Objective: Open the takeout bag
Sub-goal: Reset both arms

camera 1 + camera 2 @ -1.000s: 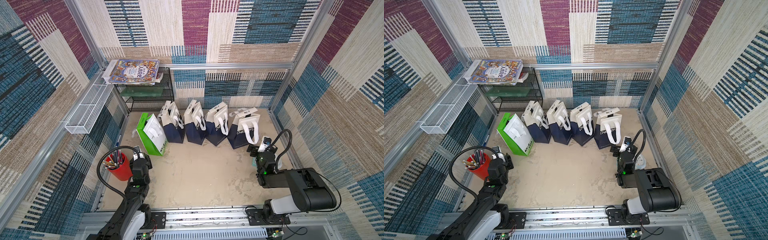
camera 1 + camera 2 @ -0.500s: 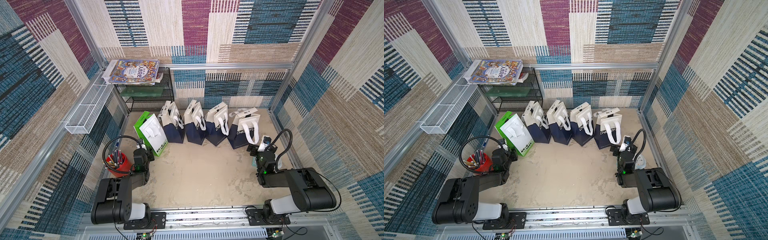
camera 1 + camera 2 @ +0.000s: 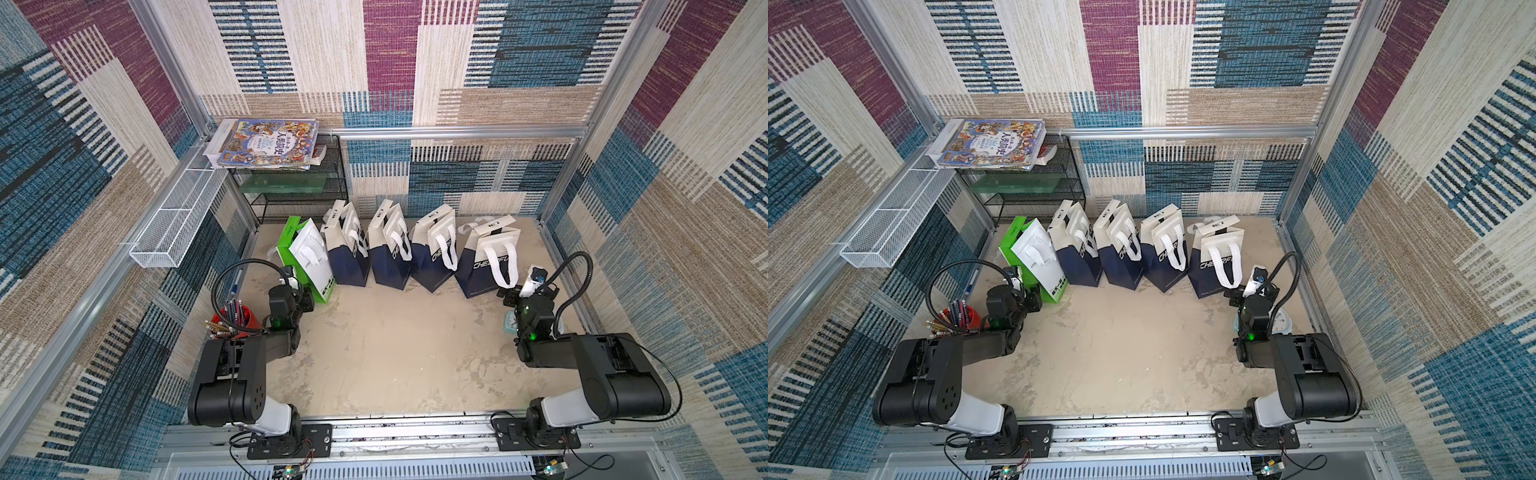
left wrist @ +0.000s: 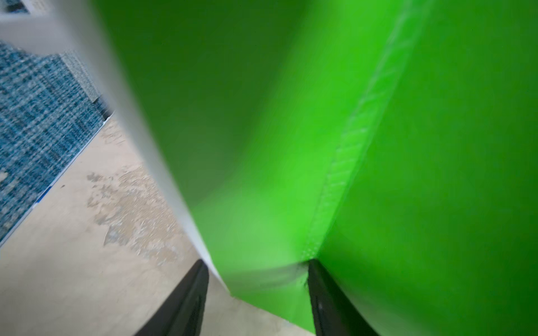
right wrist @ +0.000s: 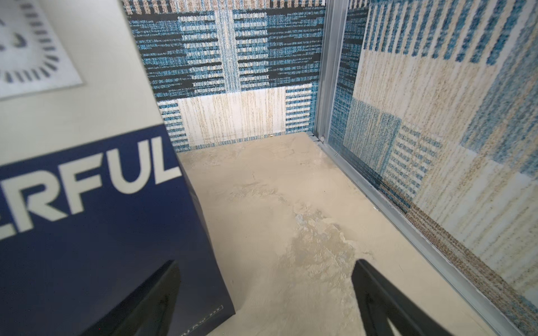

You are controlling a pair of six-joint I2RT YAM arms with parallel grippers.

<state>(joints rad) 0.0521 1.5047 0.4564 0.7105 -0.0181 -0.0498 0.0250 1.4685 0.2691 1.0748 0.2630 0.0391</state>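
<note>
The green and white takeout bag (image 3: 305, 257) (image 3: 1034, 257) stands at the left end of a row of bags. My left gripper (image 3: 309, 296) (image 3: 1036, 297) sits low at its near bottom corner. In the left wrist view the left gripper (image 4: 257, 263) is open, and the bag's green side (image 4: 291, 145) fills the gap between the fingers, with one finger against the side fold. My right gripper (image 3: 509, 293) (image 5: 266, 263) is open and empty, low beside the rightmost navy and white bag (image 3: 486, 266) (image 5: 102, 218).
Three more navy and white bags (image 3: 390, 253) stand between the two end ones. A red cup of pencils (image 3: 239, 318) is by the left arm. A wire shelf with books (image 3: 266, 143) and a white wire basket (image 3: 174, 220) are at the back left. A pale clock (image 3: 1285, 324) lies by the right arm.
The left arm has folded back and its gripper has moved from beside the red cup up to the green bag's bottom corner. The bag has shifted slightly back. The right arm has moved slightly.
</note>
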